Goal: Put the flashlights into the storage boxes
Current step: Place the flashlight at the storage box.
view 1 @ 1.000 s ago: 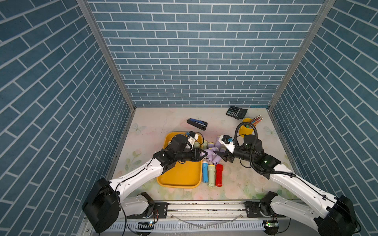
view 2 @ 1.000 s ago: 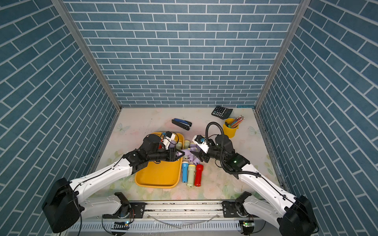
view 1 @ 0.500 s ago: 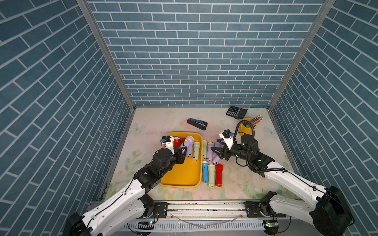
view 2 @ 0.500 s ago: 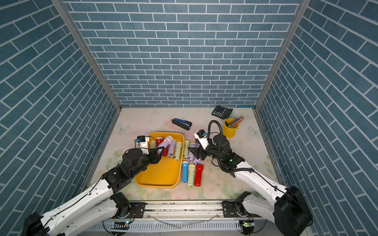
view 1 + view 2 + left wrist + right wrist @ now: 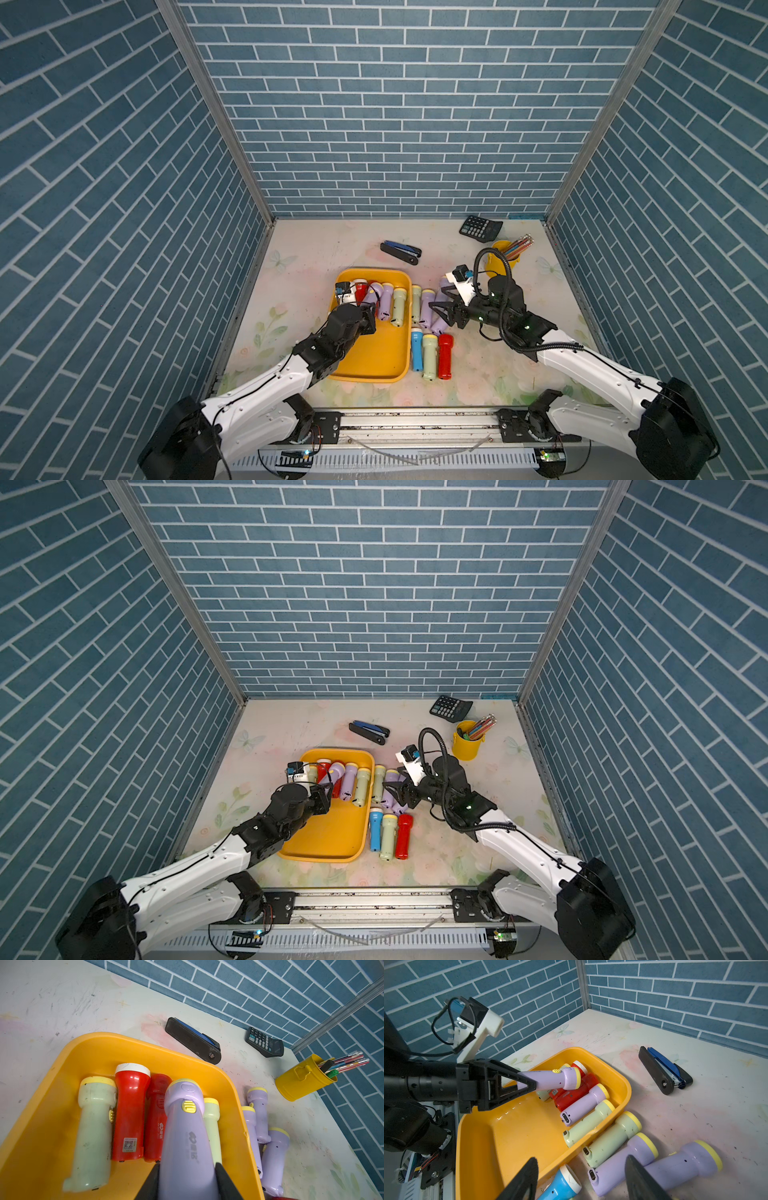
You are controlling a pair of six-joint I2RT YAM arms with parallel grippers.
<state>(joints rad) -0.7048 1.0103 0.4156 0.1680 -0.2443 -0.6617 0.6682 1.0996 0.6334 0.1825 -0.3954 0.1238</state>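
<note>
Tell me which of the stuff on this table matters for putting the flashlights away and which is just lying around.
For the job: flashlights, the lilac flashlight in the left gripper, tray.
Just lying about: stapler, calculator, pencil cup.

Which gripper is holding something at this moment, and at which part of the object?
The left gripper grips a lilac flashlight by its handle end, over the yellow tray. The right gripper is open and holds nothing.
</note>
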